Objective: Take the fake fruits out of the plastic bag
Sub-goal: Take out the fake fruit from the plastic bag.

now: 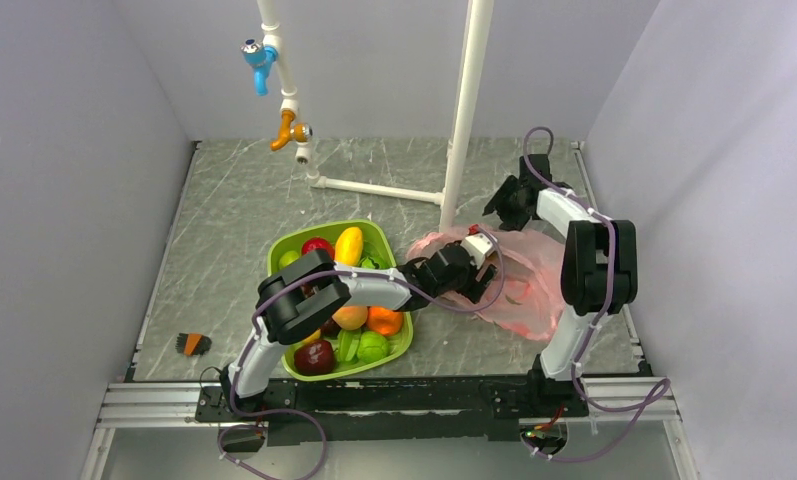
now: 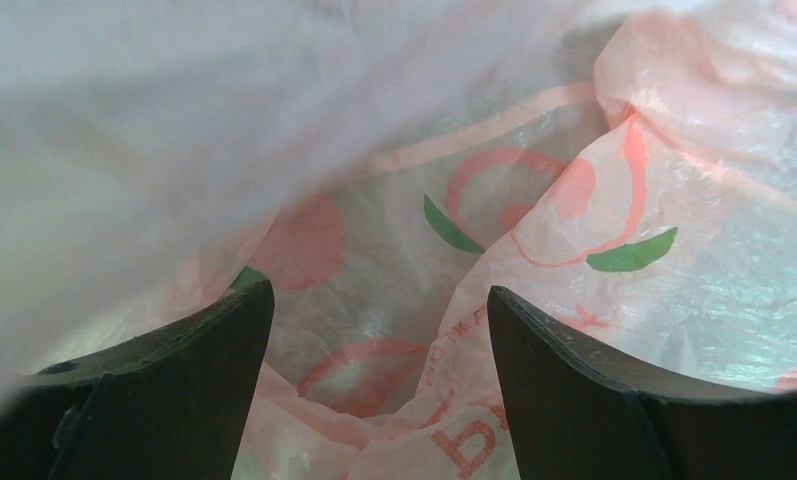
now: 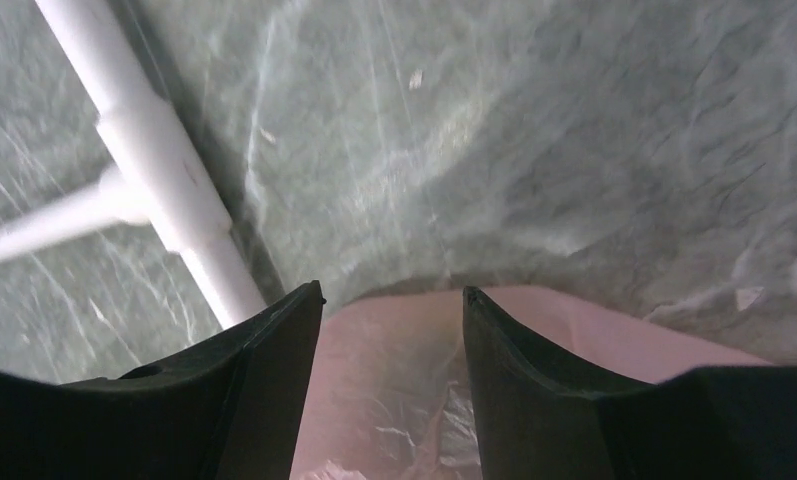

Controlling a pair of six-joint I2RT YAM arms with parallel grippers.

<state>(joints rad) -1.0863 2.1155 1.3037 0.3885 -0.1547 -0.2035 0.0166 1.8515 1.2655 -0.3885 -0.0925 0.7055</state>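
Inside the mouth of the pink plastic bag (image 2: pixel 614 180), the left hand (image 2: pixel 379 292) is spread wide with nothing between its fingers. The right hand (image 3: pixel 392 292) hovers at the bag's far edge, near the white pipe (image 3: pixel 164 170). It is moderately parted over the pink film and pinches nothing that I can see.

To do this step well, I judge the right hand should grip that edge and lift it so the mouth gapes. The left should go in low and slow, closing only once a fruit, not loose film, sits between its fingers.

None of the fake fruits can be made out in the bag. Folds and printed red rings and green leaves confuse the wrist view, and a green sliver by the left finger may be print or fruit. From above, the left arm covers the bag's opening on the desk (image 1: pixel 234 200), and a red speck there is unreadable. Just beside the bag, the green tray (image 1: pixel 284 243) holds assorted fruit.
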